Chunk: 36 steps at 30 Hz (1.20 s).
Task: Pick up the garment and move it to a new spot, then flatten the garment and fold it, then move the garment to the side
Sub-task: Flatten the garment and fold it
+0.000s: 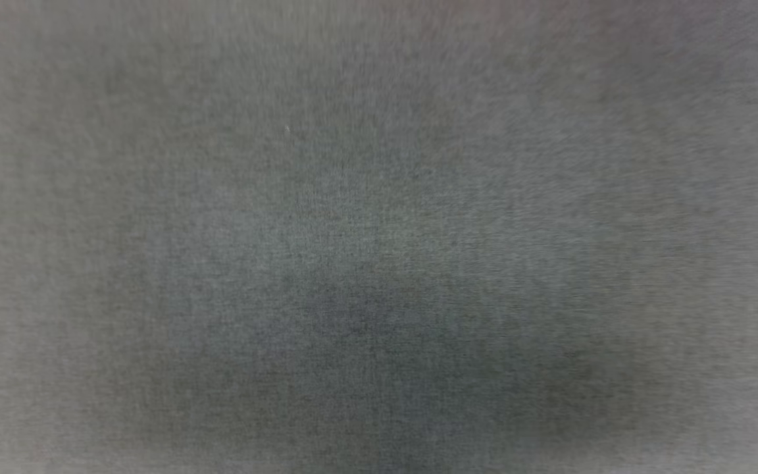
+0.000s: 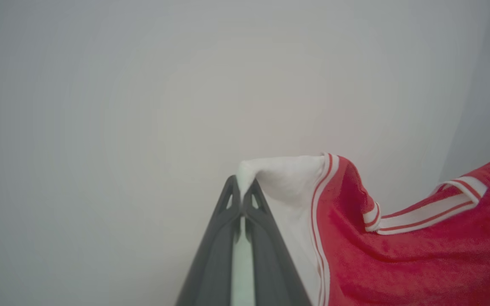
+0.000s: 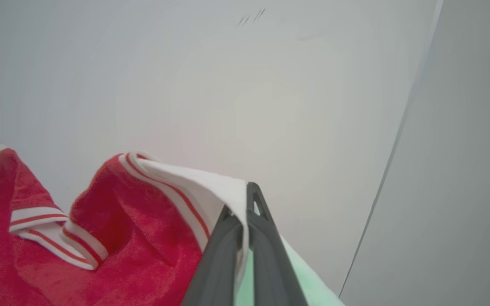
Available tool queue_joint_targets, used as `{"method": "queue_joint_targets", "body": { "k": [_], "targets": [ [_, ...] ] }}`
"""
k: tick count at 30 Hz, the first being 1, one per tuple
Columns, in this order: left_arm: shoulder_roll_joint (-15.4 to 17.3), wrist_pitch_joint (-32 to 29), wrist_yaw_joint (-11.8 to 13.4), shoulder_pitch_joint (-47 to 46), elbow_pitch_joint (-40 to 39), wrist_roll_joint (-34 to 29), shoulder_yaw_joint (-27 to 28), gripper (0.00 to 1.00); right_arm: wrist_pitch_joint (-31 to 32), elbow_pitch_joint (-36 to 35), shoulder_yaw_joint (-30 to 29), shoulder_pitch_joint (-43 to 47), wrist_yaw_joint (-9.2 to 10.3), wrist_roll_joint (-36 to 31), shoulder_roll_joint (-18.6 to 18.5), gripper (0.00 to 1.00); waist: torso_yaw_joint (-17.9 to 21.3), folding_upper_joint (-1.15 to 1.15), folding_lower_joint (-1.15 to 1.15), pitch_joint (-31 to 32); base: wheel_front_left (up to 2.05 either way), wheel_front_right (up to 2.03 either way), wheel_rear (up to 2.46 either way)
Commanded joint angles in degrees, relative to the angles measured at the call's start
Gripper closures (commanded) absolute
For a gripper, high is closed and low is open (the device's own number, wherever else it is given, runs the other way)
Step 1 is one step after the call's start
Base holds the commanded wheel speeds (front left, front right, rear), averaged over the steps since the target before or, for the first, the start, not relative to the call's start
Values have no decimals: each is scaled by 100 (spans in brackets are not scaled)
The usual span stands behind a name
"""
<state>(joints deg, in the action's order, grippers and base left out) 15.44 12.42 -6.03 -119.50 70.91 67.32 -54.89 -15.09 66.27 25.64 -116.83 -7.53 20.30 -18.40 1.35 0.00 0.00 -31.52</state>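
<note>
The left gripper (image 2: 241, 191) is clamped on the red shirt (image 2: 398, 263) at a white sleeve (image 2: 287, 178); the right gripper (image 3: 245, 204) has its jaws pinched on white sleeve cloth too.

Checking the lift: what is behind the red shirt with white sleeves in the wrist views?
Behind the red short-sleeved shirt, pinched by the left gripper and right gripper, a pale grey surface is visible. Anything the cloth covers is hidden.

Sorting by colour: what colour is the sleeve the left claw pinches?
White sleeve, red-striped trim; clearest in left wrist view.
</note>
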Motion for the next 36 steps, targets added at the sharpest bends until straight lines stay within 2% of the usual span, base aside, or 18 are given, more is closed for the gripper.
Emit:
{"method": "queue_joint_targets", "body": {
  "k": [1,5,9,12,16,22,28,30,33,36],
  "targets": [
    [-19,140,-41,-118,16,-48,31,100,-9,-362,-558,296,9,-529,103,100,-317,0,0,-1151,0,0,0],
    [-33,265,-91,-125,-60,-12,186,100,-10,-734,-1467,800,9,-1453,419,100,-354,0,0,-1202,0,0,0],
    [58,284,-110,-121,-185,-98,402,100,-10,-880,-2118,1153,9,-2082,776,100,-329,0,0,-1183,0,0,0],
    [81,272,-124,128,-179,-189,481,100,-10,-854,-2416,1332,9,-2359,964,100,-289,0,0,-1071,0,0,0],
    [42,272,-137,420,-58,-262,405,100,-10,-646,-2489,1580,9,-2473,1128,100,-247,0,0,-843,0,0,0],
    [83,-79,-147,1263,115,-225,226,100,-12,-13,-2175,2009,9,-2085,1363,100,-128,0,0,-155,0,0,0],
    [113,-548,-150,2467,130,-71,47,100,105,506,-1376,2811,9,-1449,1432,100,-121,0,0,816,0,0,0],
    [144,-609,-149,2895,81,-15,-3,100,370,579,-1079,3232,9,-1087,1466,100,-112,0,0,1129,0,0,0],
    [172,-765,-147,3602,-77,77,-93,100,705,406,-512,3856,9,-506,1482,100,-119,0,0,1581,0,0,0],
    [311,-797,-147,4277,-353,96,-244,100,1041,-90,141,4614,9,169,1269,100,-113,0,0,1969,0,0,0]
  ]
}}
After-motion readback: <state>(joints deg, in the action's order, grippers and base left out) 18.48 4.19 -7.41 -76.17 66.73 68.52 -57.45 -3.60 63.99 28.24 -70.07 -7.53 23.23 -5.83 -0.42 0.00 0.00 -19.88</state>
